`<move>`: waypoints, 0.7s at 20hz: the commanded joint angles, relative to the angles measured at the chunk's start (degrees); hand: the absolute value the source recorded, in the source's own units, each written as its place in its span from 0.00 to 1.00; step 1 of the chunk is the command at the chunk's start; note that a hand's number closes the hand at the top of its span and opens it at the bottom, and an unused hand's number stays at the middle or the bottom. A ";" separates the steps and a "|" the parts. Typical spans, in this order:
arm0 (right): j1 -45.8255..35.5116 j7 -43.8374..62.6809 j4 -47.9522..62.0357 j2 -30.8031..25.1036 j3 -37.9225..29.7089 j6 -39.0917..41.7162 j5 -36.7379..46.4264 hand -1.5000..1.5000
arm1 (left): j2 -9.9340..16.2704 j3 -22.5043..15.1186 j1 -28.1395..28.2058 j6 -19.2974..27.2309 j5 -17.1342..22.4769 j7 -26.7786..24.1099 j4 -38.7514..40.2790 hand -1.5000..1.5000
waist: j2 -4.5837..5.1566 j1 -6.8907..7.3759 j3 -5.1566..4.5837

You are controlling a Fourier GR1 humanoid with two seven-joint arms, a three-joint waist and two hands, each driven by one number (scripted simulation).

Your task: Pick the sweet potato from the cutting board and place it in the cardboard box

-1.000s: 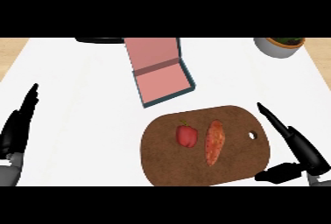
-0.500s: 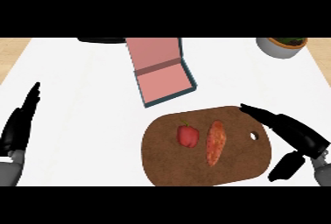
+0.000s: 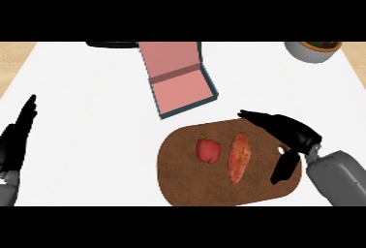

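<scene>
While on the cutting board, sweet potato lies left of right hand fingers

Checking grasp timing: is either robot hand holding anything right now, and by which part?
Nothing is held. The right robot hand hovers open over the cutting board, beside the sweet potato; the left robot hand rests open at the left edge.

Right hand at 4 o'clock, fingers extended toward 10 o'clock, thumb hanging down. Left hand resting open at 8 o'clock.

No readable text, label, brand, number or sign anywhere.
</scene>
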 commanded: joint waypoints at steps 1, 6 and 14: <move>2.47 3.78 -3.33 4.02 1.25 1.40 3.98 0.00 | -0.96 1.28 1.54 -0.53 -1.97 0.15 -1.46 0.50 | -0.08 -0.36 0.08; -1.54 0.46 1.87 6.60 -2.62 4.72 7.36 0.00 | -5.40 1.81 -1.47 -0.52 -4.93 -1.39 2.90 0.50 | 0.02 -0.38 0.07; -0.29 -0.34 -3.70 9.60 -6.45 10.36 5.50 0.00 | -6.09 3.49 1.35 -2.50 -6.53 2.17 -3.78 0.50 | -0.07 -0.23 0.09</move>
